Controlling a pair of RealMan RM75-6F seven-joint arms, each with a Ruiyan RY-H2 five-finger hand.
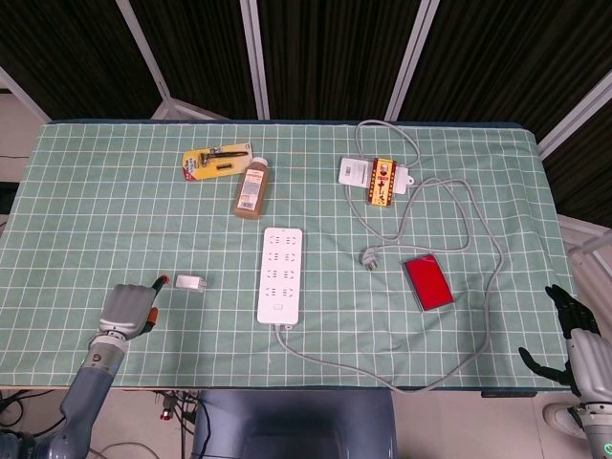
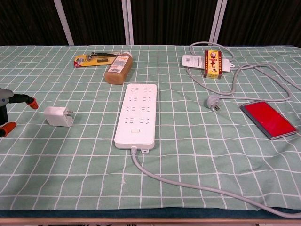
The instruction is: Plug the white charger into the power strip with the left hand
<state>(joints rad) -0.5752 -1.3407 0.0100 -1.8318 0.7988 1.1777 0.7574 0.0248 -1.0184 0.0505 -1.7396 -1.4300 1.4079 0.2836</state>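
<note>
Dark curtain panels are closing off the background behind a desk (image 1: pixel 76 201) covered in a green cloth with a white grid.

The left hand (image 1: pixel 127 308) is sitting low at the desk's near-left corner, holding nothing — its fingers are apart, and the orange fingertips (image 2: pixel 32 102) are pointing toward the white charger (image 2: pixel 58 116) without touching it. The charger is lying flat on the cloth just beside those fingertips, prongs facing the power strip (image 2: pixel 137 114), which is lying lengthwise near the desk's centre, apart from the charger. A grey cable (image 2: pixel 188 184) is leaving the strip's near end and running off toward the near-right edge.

The right hand (image 1: pixel 574 335) is hanging off the desk's right side with its dark fingers spread, gripping nothing.

Farther out, an amber bottle (image 1: pixel 252 188) is lying on its side beyond the strip, and a yellow blister pack (image 1: pixel 216 162) is lying just beside it, to the left. On the right half, a red card (image 1: pixel 426 282) is resting near a loose grey plug (image 1: pixel 368 257) — a second grey cord (image 1: pixel 478 225) is looping around both, past a yellow-and-red box (image 1: pixel 383 182) touching a white adapter (image 1: pixel 355 172).
</note>
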